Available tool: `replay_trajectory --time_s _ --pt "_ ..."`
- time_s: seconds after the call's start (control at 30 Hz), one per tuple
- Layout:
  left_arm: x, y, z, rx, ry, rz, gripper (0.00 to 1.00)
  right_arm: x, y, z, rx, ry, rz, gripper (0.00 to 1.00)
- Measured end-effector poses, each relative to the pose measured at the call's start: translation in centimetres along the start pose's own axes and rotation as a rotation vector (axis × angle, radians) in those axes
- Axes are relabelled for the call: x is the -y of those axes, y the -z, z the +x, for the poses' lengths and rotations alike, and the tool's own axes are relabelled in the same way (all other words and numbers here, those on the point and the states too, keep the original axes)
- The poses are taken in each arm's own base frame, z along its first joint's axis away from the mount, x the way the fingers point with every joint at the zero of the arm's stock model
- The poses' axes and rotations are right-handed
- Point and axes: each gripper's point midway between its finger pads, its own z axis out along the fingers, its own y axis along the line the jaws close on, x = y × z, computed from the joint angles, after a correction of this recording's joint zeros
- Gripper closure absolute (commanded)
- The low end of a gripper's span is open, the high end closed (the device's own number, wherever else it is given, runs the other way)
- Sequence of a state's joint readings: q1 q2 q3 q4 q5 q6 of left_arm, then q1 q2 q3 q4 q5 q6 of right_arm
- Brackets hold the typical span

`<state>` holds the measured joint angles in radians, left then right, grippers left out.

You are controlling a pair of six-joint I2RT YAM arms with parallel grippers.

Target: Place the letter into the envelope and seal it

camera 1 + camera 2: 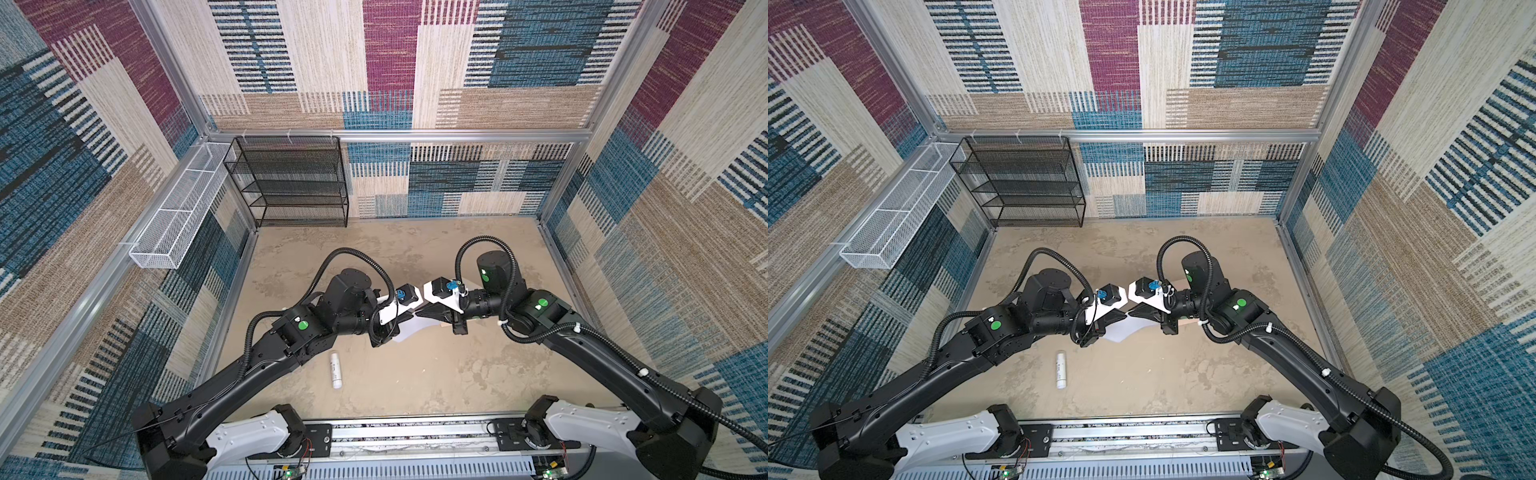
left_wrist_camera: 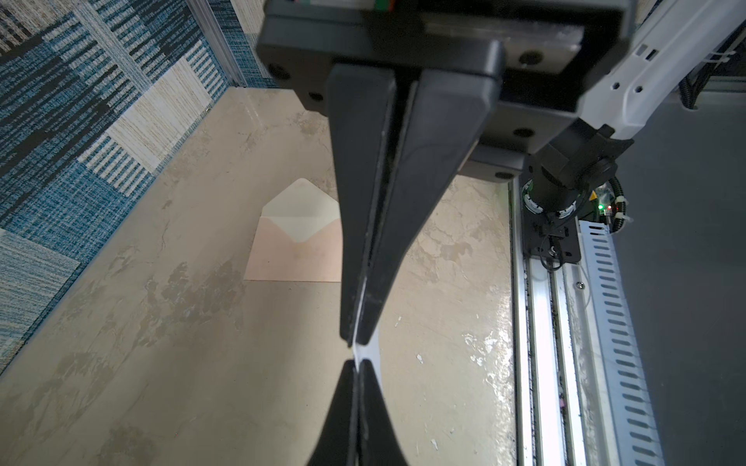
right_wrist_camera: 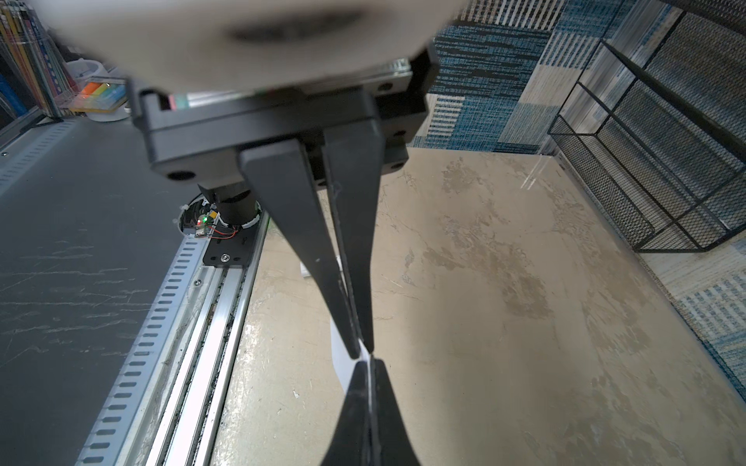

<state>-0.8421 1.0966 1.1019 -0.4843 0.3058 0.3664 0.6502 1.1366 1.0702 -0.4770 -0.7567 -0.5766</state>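
The letter (image 1: 409, 332) is a white sheet hanging in the air over the middle of the table, plain side showing. My left gripper (image 1: 409, 319) and right gripper (image 1: 422, 313) meet tip to tip above it, each shut on the letter's top edge. In the left wrist view the letter (image 2: 365, 351) runs between my left gripper (image 2: 357, 363) and the right one facing it. In the right wrist view the letter (image 3: 343, 363) shows beside my right gripper (image 3: 369, 363). The envelope (image 2: 294, 254) lies flat on the table, flap open, cream inside showing. In both top views the right arm mostly hides it.
A small white tube (image 1: 336, 370) lies on the table in front of the left arm. A black mesh shelf (image 1: 291, 183) stands at the back left, and a white wire basket (image 1: 178, 216) hangs on the left wall. The arms' rail (image 1: 415, 432) runs along the front edge.
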Motion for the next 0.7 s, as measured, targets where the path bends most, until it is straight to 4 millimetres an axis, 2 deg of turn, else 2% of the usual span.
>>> replay_trajectory --time_s 0.1,0.13,0.3,0.4,0.47,0.6,0.63,0.7 --pt "-0.14 0.0 0.77 -0.027 0.006 -0.015 1.0 -0.04 0.18 -0.28 0.008 0.008 0.004 1.0" --pt "-0.3 -0.01 0.93 -0.034 0.004 -0.025 1.0 -0.02 0.18 -0.3 0.008 0.009 0.004 1.0" --pt "-0.58 0.13 1.02 -0.04 0.002 -0.046 1.0 -0.02 0.17 -0.37 0.01 0.01 0.003 1.0" --pt "-0.6 0.31 1.02 -0.036 0.0 -0.053 0.93 -0.07 0.17 -0.48 0.013 0.013 0.003 1.0" --pt "-0.55 0.52 0.91 -0.025 -0.003 -0.056 1.0 -0.14 0.25 -0.61 0.016 0.017 0.003 1.0" --pt "-0.4 0.84 0.59 -0.01 -0.008 -0.054 1.0 -0.28 0.42 -0.9 0.026 0.024 0.001 1.0" --pt "-0.36 0.86 0.61 -0.011 -0.008 -0.053 0.94 -0.28 0.42 -0.9 0.026 0.024 0.001 1.0" --pt "-0.34 0.9 0.62 -0.011 -0.008 -0.052 0.91 -0.29 0.42 -0.89 0.026 0.025 0.001 1.0"
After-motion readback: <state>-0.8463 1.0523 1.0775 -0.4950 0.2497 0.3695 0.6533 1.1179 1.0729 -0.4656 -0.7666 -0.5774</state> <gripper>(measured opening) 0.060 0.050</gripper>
